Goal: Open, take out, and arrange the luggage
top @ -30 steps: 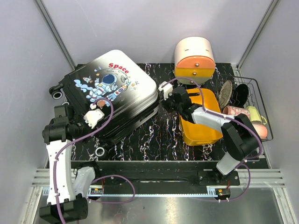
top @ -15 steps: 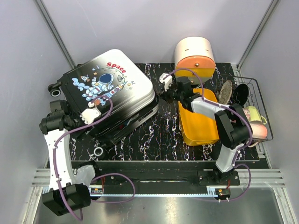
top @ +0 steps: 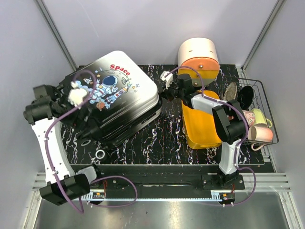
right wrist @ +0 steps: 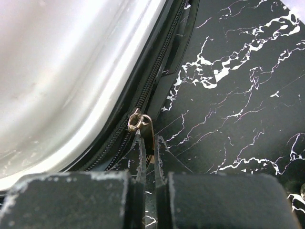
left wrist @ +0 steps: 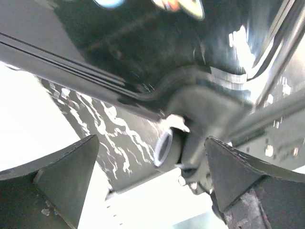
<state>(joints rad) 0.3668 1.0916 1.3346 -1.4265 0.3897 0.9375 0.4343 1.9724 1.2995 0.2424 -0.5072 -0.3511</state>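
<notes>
The luggage (top: 116,100) lies print-side up on the left half of the mat (top: 167,138), astronaut and red "Space" facing the top camera, its pale end turned toward the tray (top: 205,124). My right pincer (right wrist: 148,143) is at that pale corner, right on the zip line. Its fingers are pressed almost together and the zip pull (right wrist: 142,125) is nipped between the tips, its metal ring standing just above them against the black zip teeth. My left pincer (left wrist: 150,143) is over at the dark end of the case, raised well above the table. Its fingers are spread wide and touch nothing. A grey wheel (left wrist: 166,149) sits in the gap between them, nearer the right finger, though the view is blurred. The drawer box (top: 198,59) stands behind the tray, the wire basket (top: 259,95) to its right.
</notes>
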